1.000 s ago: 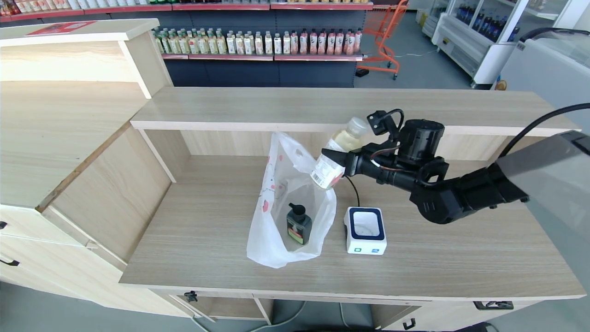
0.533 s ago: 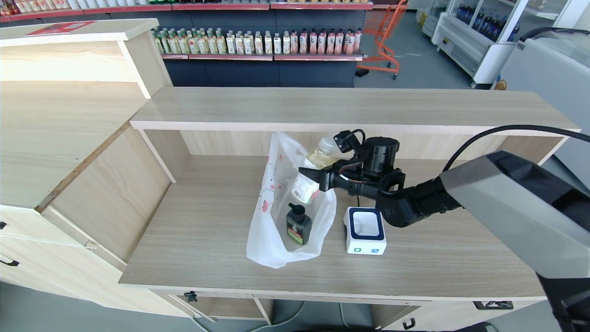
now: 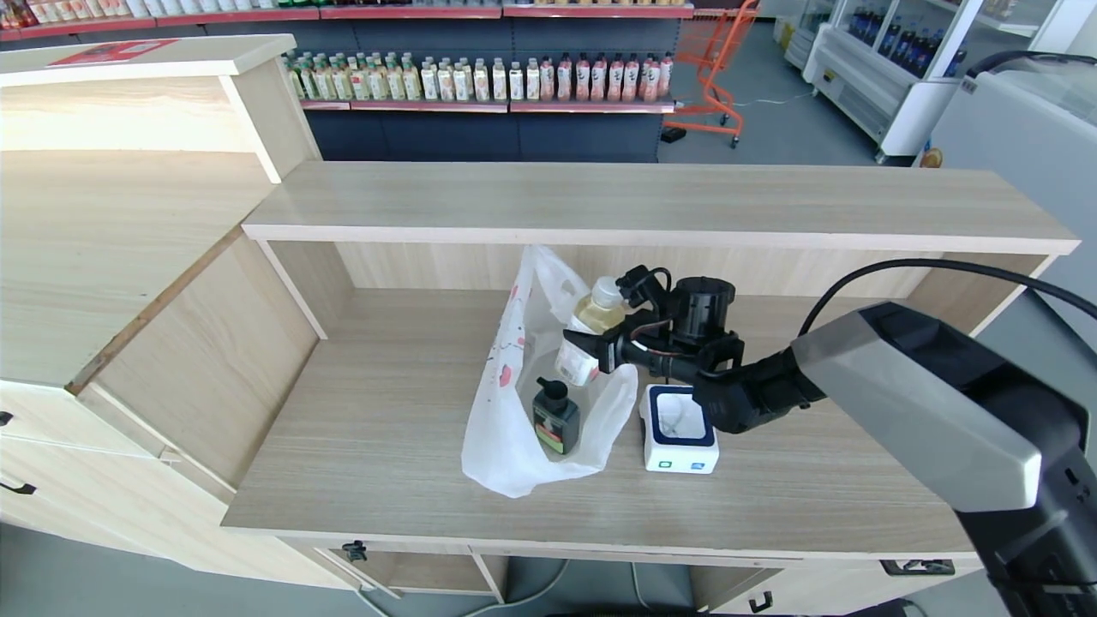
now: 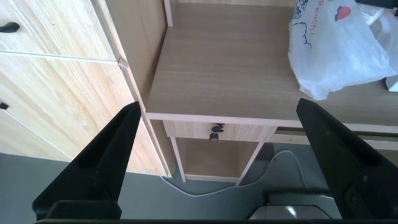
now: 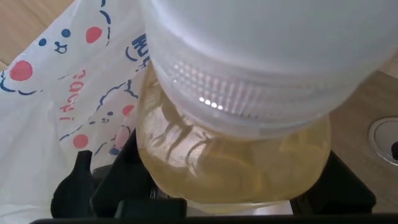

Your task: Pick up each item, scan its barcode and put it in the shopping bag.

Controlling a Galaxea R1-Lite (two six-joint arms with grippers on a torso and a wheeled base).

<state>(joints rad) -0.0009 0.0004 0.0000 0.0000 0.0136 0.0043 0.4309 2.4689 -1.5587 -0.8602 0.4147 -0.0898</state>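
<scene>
My right gripper [image 3: 595,348] is shut on a clear bottle of yellow drink [image 3: 586,330] with a white cap [image 3: 606,290]. The bottle tilts, its lower end inside the mouth of the white shopping bag [image 3: 506,428]. A black pump bottle [image 3: 555,417] stands inside the bag. In the right wrist view the bottle [image 5: 230,162] is seen cap-first, with the printed bag [image 5: 68,81] behind it and dark fingers [image 5: 79,186] at its sides. My left gripper [image 4: 217,168] hangs open beyond the counter's front edge, with the bag [image 4: 339,46] far off.
A white barcode scanner [image 3: 679,426] sits on the counter [image 3: 386,446] just right of the bag, under my right arm. A raised shelf [image 3: 651,201] runs along the back, a side panel [image 3: 206,368] closes the left. Drawers [image 4: 50,87] lie below.
My right arm has carried the bottle left and down, from above the bag's right rim into the bag's mouth. The bag's rim has shifted slightly.
</scene>
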